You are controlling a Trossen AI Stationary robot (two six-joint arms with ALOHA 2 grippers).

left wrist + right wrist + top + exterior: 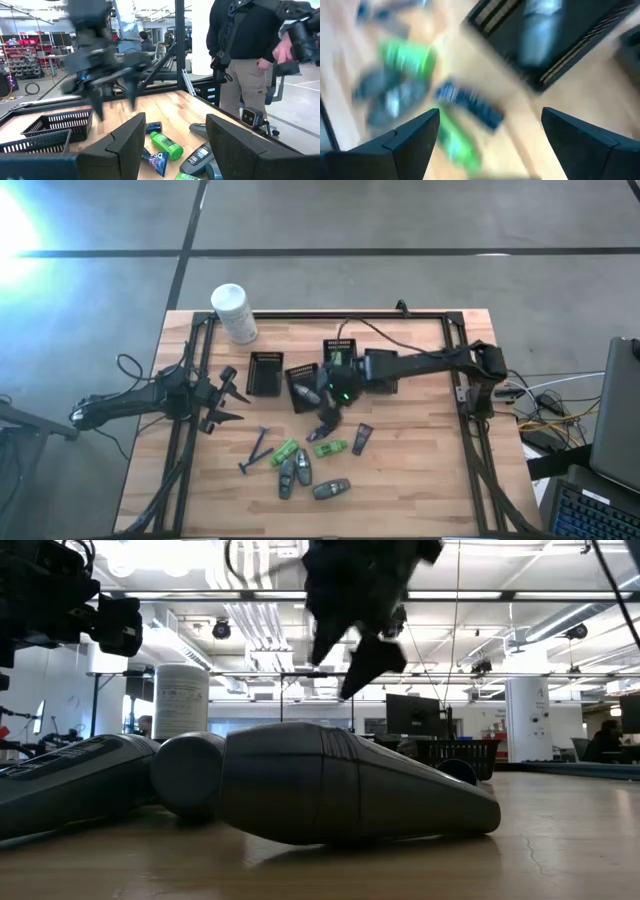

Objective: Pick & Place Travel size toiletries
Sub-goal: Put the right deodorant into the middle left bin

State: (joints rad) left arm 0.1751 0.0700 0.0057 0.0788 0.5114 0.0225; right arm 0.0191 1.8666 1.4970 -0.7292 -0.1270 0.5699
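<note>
item: toiletries, small loose heap (305,465), lower centre of frame on the counter. likely light, stiff, slick plastic; take the green bottle (330,448) across its middle. my right fingers (328,412) spread wide, empty, just above; left fingers (228,402) part open, empty, centre left.

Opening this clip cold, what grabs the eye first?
The right gripper hangs with fingers open at the table's middle, above a black basket holding a grey bottle. Below it lies a loose cluster of green and grey bottles; a white canister stands at the far left corner.
</note>
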